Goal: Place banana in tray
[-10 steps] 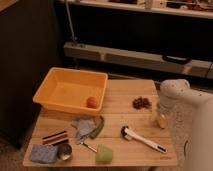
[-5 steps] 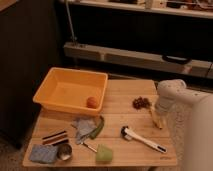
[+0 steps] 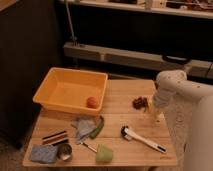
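- Since a second ago the arm has risen a little, its gripper (image 3: pixel 157 111) now raising the banana (image 3: pixel 158 116) at the bench's (image 3: pixel 117 132) right edge.
- It grips the banana.
- Far left, the tray (image 3: pixel 50 90) holds only an orange ball (image 3: pixel 92 102); carrying remains.

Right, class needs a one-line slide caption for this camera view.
Robot gripper raising the banana at the table's right edge, with the orange tray at far left holding one small orange fruit.
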Available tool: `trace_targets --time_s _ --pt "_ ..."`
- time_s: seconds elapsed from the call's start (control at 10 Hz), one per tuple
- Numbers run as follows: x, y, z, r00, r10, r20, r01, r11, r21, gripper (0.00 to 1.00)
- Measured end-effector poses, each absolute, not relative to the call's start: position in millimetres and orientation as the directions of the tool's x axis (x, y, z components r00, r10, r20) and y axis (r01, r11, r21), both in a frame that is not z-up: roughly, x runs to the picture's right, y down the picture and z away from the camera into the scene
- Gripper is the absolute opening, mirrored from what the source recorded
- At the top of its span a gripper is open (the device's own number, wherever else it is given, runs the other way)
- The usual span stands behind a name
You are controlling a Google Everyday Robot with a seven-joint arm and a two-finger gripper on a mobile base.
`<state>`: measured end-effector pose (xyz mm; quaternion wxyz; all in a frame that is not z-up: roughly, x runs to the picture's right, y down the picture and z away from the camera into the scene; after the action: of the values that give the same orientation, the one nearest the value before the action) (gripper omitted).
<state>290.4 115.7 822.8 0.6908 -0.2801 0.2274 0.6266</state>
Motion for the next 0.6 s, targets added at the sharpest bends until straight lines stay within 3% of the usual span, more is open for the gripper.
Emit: trace_targets --time_s 0.3,0.6 --pt "252 64 782 0.105 0.776 -0.622 -0.989 0.013 -0.15 0.0" --pt "192 32 777 0.141 0.799 -0.585 -0.97 -0.006 -0.243 0.0"
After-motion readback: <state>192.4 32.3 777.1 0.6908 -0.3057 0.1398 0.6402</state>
